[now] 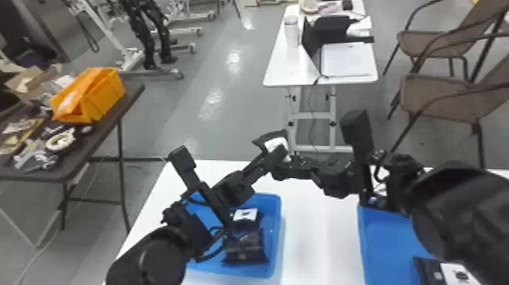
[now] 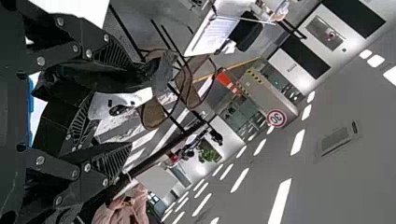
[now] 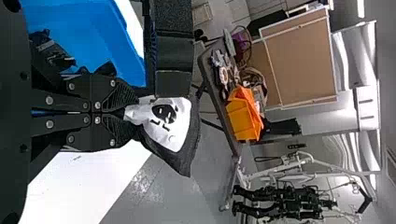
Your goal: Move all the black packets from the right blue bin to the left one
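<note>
Held packet: You have one black packet (image 1: 275, 143) raised above the white table (image 1: 320, 227), near the far edge in the head view; its white label faces up and out.
Right gripper: Your right gripper (image 1: 282, 154) is closed, its two fingertips pinching one end of that packet.
Left gripper: Your left gripper (image 1: 253, 169) is about half open, with the packet between its fingers; whether they touch it, you cannot tell.
Left bin: The left blue bin (image 1: 275, 235) sits beneath your left arm and contains black packets, one with a white label (image 1: 245, 215) showing and one all-dark packet (image 1: 246, 248) just beside it.
Right bin: The right blue bin (image 1: 386, 242) sits beneath your right arm; you can see black wrapping and a white label (image 1: 456, 273) at the bottom edge.
Surroundings: An orange bin (image 1: 100, 93) rests on a dark table (image 1: 94, 140) to your left.
</note>
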You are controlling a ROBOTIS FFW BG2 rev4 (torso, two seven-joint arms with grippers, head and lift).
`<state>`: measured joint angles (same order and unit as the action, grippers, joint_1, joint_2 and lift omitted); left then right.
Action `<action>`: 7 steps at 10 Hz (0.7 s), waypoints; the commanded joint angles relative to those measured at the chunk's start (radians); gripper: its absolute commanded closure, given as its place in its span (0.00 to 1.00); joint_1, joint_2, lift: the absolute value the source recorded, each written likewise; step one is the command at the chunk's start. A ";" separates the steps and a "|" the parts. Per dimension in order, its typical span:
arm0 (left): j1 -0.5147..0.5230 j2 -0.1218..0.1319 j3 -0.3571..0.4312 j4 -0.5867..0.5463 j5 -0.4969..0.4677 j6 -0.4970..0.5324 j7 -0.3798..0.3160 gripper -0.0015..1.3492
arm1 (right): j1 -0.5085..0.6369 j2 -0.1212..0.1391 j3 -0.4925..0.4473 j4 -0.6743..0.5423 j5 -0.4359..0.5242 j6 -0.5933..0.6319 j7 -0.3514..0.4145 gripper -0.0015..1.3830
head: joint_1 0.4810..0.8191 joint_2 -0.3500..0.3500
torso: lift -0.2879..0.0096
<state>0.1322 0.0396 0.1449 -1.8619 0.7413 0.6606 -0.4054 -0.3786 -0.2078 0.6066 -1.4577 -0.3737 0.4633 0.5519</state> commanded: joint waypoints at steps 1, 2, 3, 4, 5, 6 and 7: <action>-0.005 -0.003 -0.001 0.004 0.017 0.040 0.000 0.86 | -0.005 0.005 0.005 0.007 0.001 0.000 0.000 0.93 | 0.63 0.84 | 0.97; -0.008 -0.006 0.001 0.003 0.023 0.059 0.005 0.90 | -0.008 0.005 0.007 0.008 0.001 0.000 0.000 0.93 | 0.63 0.83 | 0.97; -0.002 -0.014 0.002 0.001 0.027 0.053 0.016 0.90 | -0.010 0.007 0.009 0.013 0.004 -0.003 0.000 0.93 | 0.63 0.83 | 0.97; 0.007 -0.023 0.013 -0.002 0.018 0.045 0.016 0.90 | -0.010 0.008 0.009 0.014 0.001 -0.003 0.000 0.93 | 0.63 0.83 | 0.97; 0.020 -0.027 0.015 -0.002 0.020 0.019 0.019 0.90 | -0.008 0.008 0.007 0.016 -0.002 -0.008 0.002 0.93 | 0.63 0.83 | 0.97; 0.029 -0.040 0.021 -0.002 0.023 0.007 0.020 0.90 | -0.006 0.008 0.009 0.019 -0.005 -0.011 0.002 0.92 | 0.63 0.83 | 0.97; 0.032 -0.042 0.019 -0.002 0.026 -0.016 0.022 0.90 | -0.006 0.008 0.009 0.019 -0.005 -0.011 0.002 0.88 | 0.63 0.84 | 0.97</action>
<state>0.1618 0.0014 0.1638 -1.8643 0.7648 0.6576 -0.3838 -0.3862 -0.1989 0.6150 -1.4393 -0.3785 0.4525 0.5538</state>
